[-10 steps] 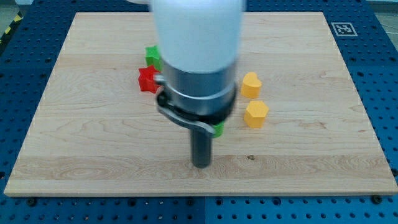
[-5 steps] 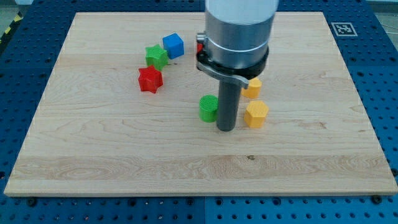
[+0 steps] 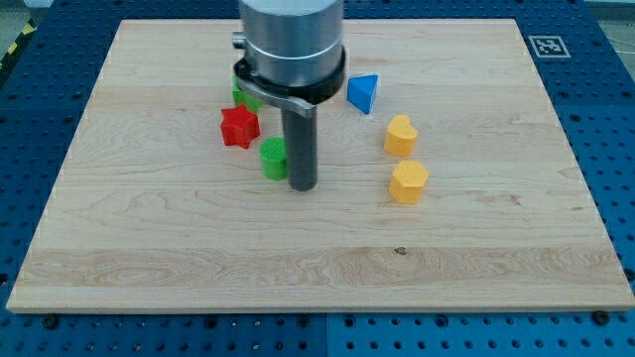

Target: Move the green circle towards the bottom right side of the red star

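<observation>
My tip sits against the green circle at its 3 o'clock, a bare rod gripping nothing; the circle lies just beside the red star, at its 5 o'clock.

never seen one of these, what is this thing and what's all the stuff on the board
It is a robot arm ending in a plain dark rod, with no hand, so nothing is held; it only pushes. One camera looks at a wooden board. My tip rests just to the view's right of the green circle, which lies below and right of the red star. Also there: a blue triangle, a yellow heart, a yellow hexagon, and a green block mostly hidden behind the arm.
</observation>
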Controlling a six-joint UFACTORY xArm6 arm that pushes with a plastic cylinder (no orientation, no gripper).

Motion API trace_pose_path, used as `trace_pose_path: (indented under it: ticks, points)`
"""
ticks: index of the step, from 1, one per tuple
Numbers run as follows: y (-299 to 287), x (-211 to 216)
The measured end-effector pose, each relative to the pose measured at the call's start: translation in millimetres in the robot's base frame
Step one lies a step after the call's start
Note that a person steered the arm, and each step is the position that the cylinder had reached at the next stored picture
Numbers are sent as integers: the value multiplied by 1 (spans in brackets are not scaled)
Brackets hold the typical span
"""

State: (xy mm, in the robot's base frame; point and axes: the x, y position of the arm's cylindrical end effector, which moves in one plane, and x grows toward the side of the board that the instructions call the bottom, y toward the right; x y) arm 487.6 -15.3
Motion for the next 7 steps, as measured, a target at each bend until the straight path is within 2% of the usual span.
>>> trace_pose_path:
  ticks: [2, 3, 5, 7]
  points:
    - [2, -32]
    - [5, -31]
    - [29, 0]
    - [4, 1]
